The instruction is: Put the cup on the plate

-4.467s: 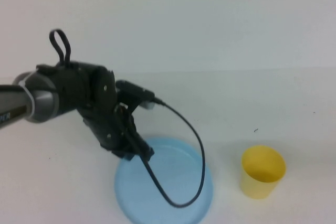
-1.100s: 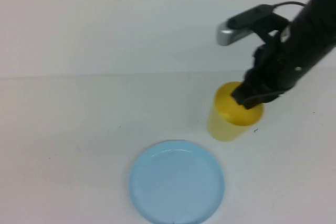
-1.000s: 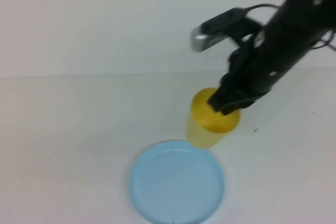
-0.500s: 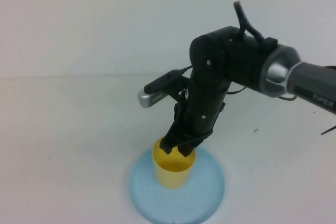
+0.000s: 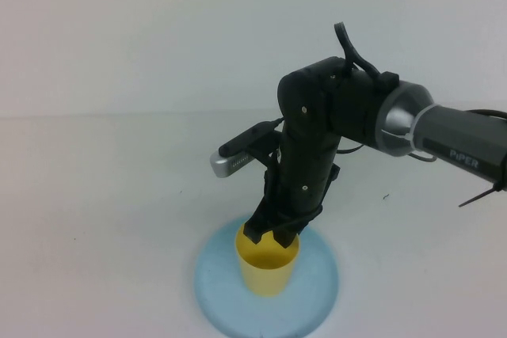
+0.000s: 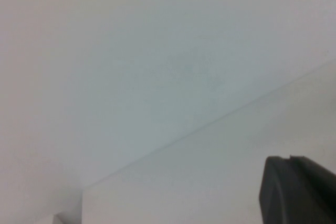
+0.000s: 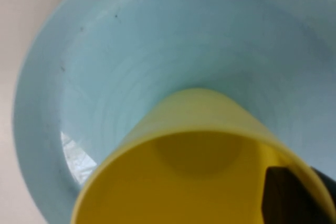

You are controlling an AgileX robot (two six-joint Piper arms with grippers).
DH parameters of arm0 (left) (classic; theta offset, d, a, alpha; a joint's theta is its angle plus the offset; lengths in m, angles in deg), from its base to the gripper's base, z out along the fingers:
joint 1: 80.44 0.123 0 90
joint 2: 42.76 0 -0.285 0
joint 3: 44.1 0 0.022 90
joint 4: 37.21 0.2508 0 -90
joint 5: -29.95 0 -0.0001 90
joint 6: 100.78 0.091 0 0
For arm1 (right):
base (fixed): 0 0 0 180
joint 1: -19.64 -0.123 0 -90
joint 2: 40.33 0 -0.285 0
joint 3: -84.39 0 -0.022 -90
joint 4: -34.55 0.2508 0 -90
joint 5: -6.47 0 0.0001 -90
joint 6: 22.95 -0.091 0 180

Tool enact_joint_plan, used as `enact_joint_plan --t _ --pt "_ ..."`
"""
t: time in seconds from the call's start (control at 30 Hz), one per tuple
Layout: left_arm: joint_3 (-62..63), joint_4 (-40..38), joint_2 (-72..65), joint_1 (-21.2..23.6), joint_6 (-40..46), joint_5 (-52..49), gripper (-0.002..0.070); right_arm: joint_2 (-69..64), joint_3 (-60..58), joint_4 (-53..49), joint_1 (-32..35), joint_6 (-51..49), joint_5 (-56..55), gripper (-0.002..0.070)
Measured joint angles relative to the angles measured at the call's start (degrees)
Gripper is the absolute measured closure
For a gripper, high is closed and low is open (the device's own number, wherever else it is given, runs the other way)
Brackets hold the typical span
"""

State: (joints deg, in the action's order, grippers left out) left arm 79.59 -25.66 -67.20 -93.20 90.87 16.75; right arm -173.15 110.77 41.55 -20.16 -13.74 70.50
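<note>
- My right arm reaches over the table [image 5: 95,195]; nothing else stands on it, nothing in the way.
- The plate [image 5: 317,290] lies below.
- The cup [image 5: 268,268] stands upright near its middle.
- My right gripper [image 5: 273,235] pinches the cup's rim; I should release gently, then lift straight.
- My left gripper [image 6: 299,190] is parked aside; its state I cannot tell.

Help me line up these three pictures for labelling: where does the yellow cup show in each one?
High view: the cup stands low and centre on the plate, its rim pinched by the right gripper.
Left wrist view: not in it; only the left gripper against white.
Right wrist view: fills the lower middle.
Shared landmark: the blue plate.
</note>
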Motion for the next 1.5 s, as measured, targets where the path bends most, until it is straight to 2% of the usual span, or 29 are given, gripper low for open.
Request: enact_joint_plan --t 0.1,0.23,0.3,0.4,0.53,0.63,0.7,0.9,1.03,1.13,1.27,1.5 --pt "0.00 0.00 0.00 0.00 0.00 0.14 0.0675 -0.05 0.00 -0.17 0.00 -0.08 0.00 0.0592" --pt "0.00 0.00 0.00 0.00 0.00 0.14 0.0675 -0.62 0.12 -0.15 0.00 -0.90 0.38 0.0431" --pt "0.00 0.00 0.00 0.00 0.00 0.14 0.0675 -0.66 1.19 -0.15 0.00 -1.73 1.70 0.0373" --pt "0.00 0.00 0.00 0.00 0.00 0.20 0.0675 -0.24 3.85 -0.15 0.00 -2.41 3.86 0.0335" --pt "0.00 0.00 0.00 0.00 0.00 0.20 0.0675 3.69 7.95 -0.15 0.00 -2.70 5.57 0.0324" --pt "0.00 0.00 0.00 0.00 0.00 0.20 0.0675 9.83 9.72 -0.15 0.00 -2.70 5.69 0.0339" --pt "0.00 0.00 0.00 0.00 0.00 0.20 0.0675 15.24 9.81 -0.15 0.00 -2.12 6.17 0.0374" --pt "0.00 0.00 1.92 0.00 -3.36 0.51 0.0675 30.07 10.06 -0.15 0.00 1.28 6.63 0.0600" --pt "-0.22 0.00 2.72 0.00 -3.44 0.11 0.0675 40.89 6.56 -0.15 0.00 3.31 6.63 0.0661" --pt "-0.37 -0.13 2.85 0.00 -3.51 0.01 0.0675 49.43 -1.72 -0.15 0.00 4.42 6.63 0.0671" --pt "-0.37 -0.13 2.85 0.00 -3.51 0.01 0.0675 61.99 -18.91 -0.15 0.00 6.71 3.97 0.0675" --pt "-0.41 -2.00 2.85 0.00 -3.58 -0.15 0.0675 84.76 -55.54 1.71 0.00 8.78 -17.04 0.0675"
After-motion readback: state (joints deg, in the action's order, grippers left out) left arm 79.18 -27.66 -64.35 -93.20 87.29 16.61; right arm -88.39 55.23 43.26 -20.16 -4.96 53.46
